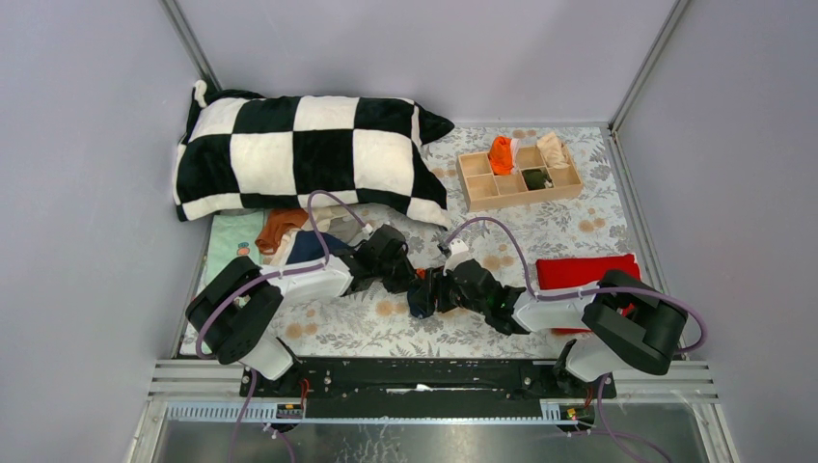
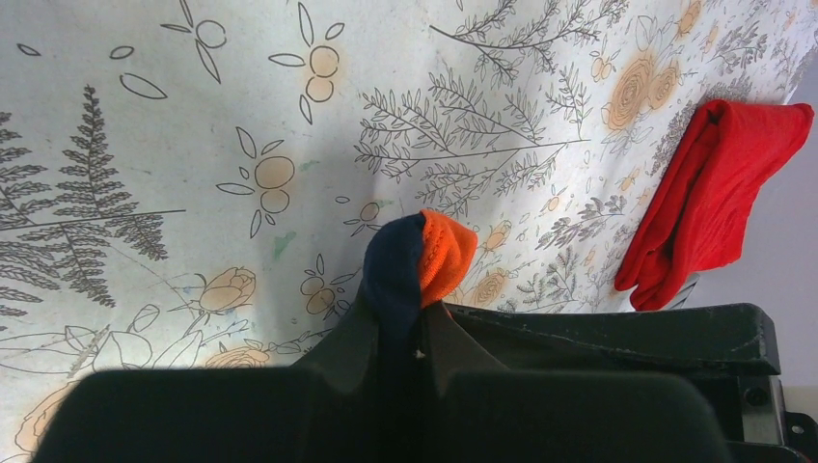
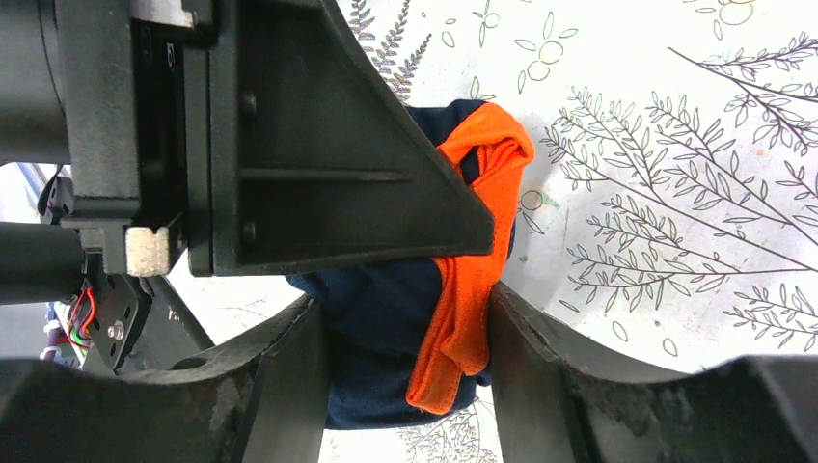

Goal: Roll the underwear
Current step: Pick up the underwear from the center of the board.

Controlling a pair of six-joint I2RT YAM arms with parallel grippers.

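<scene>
- Left claw [image 2: 413, 320]: clamped together on a pinch of the navy briefs [image 2: 394, 270]. A small tuft of cloth pokes out past the fingertips.
- Right claw [image 3: 405, 333]: its fingers flank the same garment's bunched body and touch it on both sides, so it appears gripped.
- Navy briefs, location: held between the two claws over the middle of the desk [image 1: 540, 227], towards its near edge. Whether they rest on the floral sheet [image 2: 289, 116] cannot be told.
- Handling, judged: very light, limp, no stiffness. They sag and bunch wherever unsupported and are not fragile.
- The knit should give the pads fair friction, though a thin pinch could slip free.
- Hold, judged: best taken at the orange trim [image 3: 473, 289], where the doubled band is thickest, with the other claw on the opposite end to keep the roll tight.
- Materials: matte navy jersey; ribbed bright orange binding with visible stitching; both creased into soft folds.
- Wooden divider box [image 1: 477, 193]: pale, square-celled, near the far right corner. It holds an orange roll [image 1: 500, 154], a beige roll [image 1: 553, 149] and a dark roll [image 1: 533, 177].
- Loose pile near the left edge: rust-brown briefs [image 1: 280, 227] on top, crumpled.
- Red cloth [image 1: 584, 270]: folded, by the right edge.
- Checked pillow [image 1: 299, 154]: plush, at the far left corner.
</scene>
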